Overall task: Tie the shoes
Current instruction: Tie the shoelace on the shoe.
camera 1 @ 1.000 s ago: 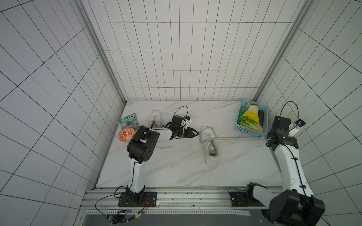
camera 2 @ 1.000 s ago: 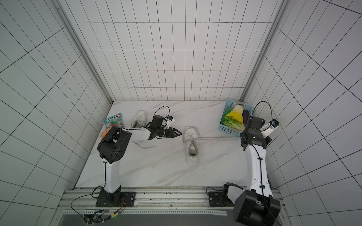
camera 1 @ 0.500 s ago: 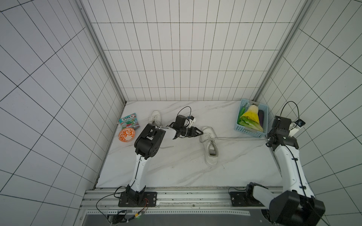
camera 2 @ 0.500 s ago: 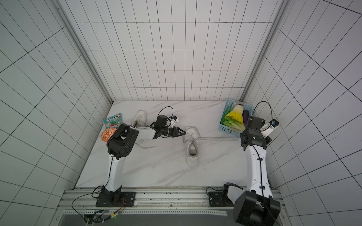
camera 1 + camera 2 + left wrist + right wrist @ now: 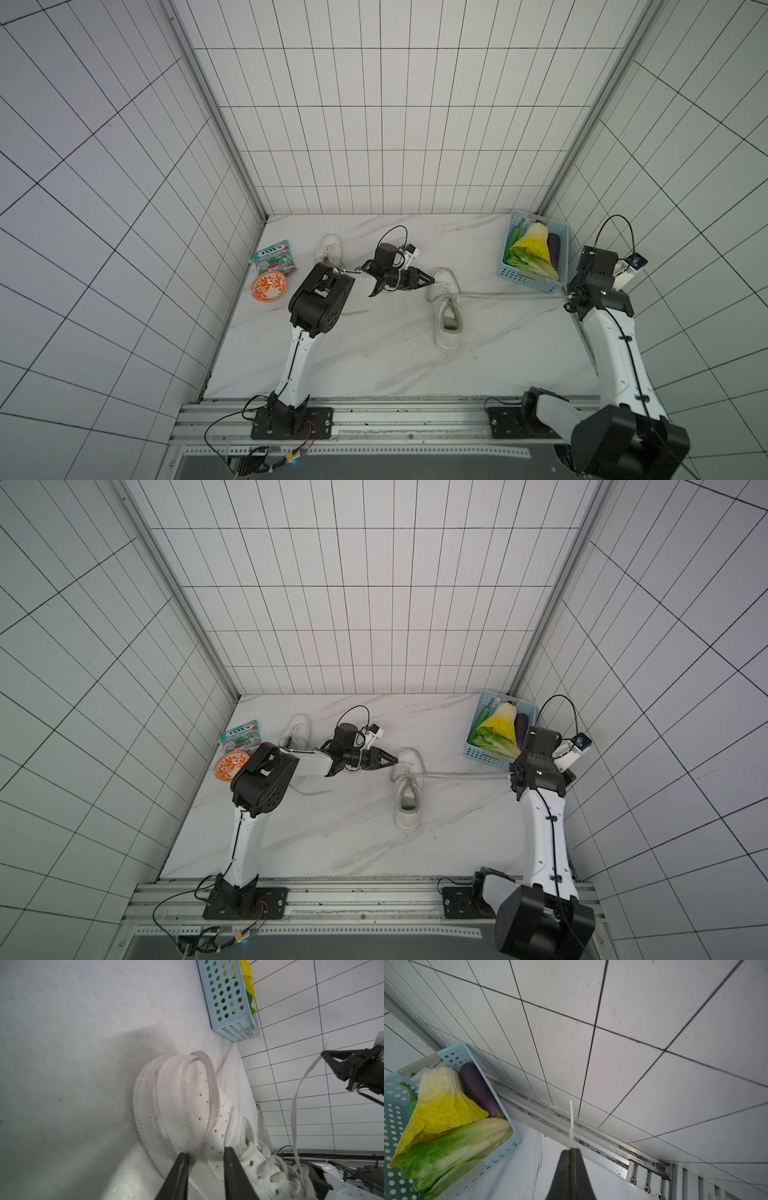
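Observation:
Two white shoes lie on the marble table in both top views: one at the far left [image 5: 330, 249], partly behind my left arm, and one in the middle [image 5: 446, 307] [image 5: 407, 789]. My left gripper [image 5: 432, 281] [image 5: 205, 1155] is at the middle shoe's toe [image 5: 176, 1105]. Its jaws stand a little apart, with a loop of lace [image 5: 214, 1093] running over the toe and down between them. My right gripper [image 5: 567, 296] [image 5: 571, 1150] is shut on the other lace [image 5: 507, 294], which hangs slack from the shoe. The lace tip [image 5: 571, 1118] sticks out past the fingers.
A light blue basket [image 5: 524, 285] of vegetables stands at the back right, close to my right gripper and the tiled right wall. An orange patterned bowl [image 5: 269, 286] and a printed packet [image 5: 275, 257] lie at the left edge. A loose lace [image 5: 353, 311] from the far shoe trails under my left arm.
My left gripper has moved right to the middle shoe's toe and its jaws have narrowed. The right arm has stayed still, holding the slack lace.

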You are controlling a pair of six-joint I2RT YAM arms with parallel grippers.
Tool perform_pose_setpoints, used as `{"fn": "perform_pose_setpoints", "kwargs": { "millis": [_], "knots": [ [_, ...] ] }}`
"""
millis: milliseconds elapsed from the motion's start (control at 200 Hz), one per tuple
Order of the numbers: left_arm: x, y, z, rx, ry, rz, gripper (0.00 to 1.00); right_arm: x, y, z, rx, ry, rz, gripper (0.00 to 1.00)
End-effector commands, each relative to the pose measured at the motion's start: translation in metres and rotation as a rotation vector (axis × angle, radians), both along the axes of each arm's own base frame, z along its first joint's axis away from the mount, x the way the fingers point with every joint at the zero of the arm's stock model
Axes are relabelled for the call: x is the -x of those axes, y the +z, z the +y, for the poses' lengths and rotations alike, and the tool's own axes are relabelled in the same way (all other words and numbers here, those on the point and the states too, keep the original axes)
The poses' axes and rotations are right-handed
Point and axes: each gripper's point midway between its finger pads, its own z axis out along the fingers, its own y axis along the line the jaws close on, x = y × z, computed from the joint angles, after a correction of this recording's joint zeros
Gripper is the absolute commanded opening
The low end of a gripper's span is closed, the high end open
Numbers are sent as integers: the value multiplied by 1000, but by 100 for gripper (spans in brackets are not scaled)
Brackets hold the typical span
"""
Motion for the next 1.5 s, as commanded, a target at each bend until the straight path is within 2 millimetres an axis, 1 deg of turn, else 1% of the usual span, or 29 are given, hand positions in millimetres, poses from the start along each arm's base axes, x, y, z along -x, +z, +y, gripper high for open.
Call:
{"fn": "perform_pose_setpoints", "kwargs": {
  "millis": [0, 75, 150, 270, 320, 360, 420, 520, 605, 735, 800, 895, 1144, 1374, 1494],
  "knots": [
    [5, 2, -6, 45, -31, -10, 18, 3, 7, -2, 6, -9, -25, 0],
    [5, 3, -5, 40, -26, -16, 11, 3, 8, -2, 4, -8, -28, 0],
    [4, 3, -4, 29, -18, -28, 6, 2, 9, -1, 0, -5, -30, 0],
    [3, 0, -2, 3, -5, -42, 2, 2, 9, -1, -2, -3, -31, 0],
    [1, 0, 0, -9, 7, -51, 2, 2, 9, -1, -2, -2, -31, 0],
    [-1, -1, 3, -23, 24, -61, 6, 2, 9, -1, -2, -2, -31, 0],
    [-5, -2, 8, -50, 53, -73, 18, 2, 9, -1, -2, -3, -30, 0],
    [-8, -6, 16, -90, 83, -87, 29, 1, 8, -1, -4, -1, -31, 0],
    [-5, -7, 16, -89, 69, -78, 34, 1, 9, -1, -2, -1, -30, 0],
    [4, -7, 5, -56, 20, -54, 39, 1, 10, -1, -1, -1, -30, 0],
    [9, -8, -1, -46, -2, -47, 41, 1, 10, -1, -1, -1, -30, 0],
    [9, -12, -5, -49, -3, -38, 43, 1, 10, -1, -2, 1, -31, 0],
    [0, -23, -1, -69, 41, -16, 44, 1, 10, 0, -5, 6, -33, 0],
    [-5, -13, -7, 36, 46, 43, 45, -1, 10, 2, -16, 17, -41, 0],
    [-15, -11, -3, 84, 85, 89, 44, -1, 10, 2, -19, 20, -43, 0]
  ]
}}
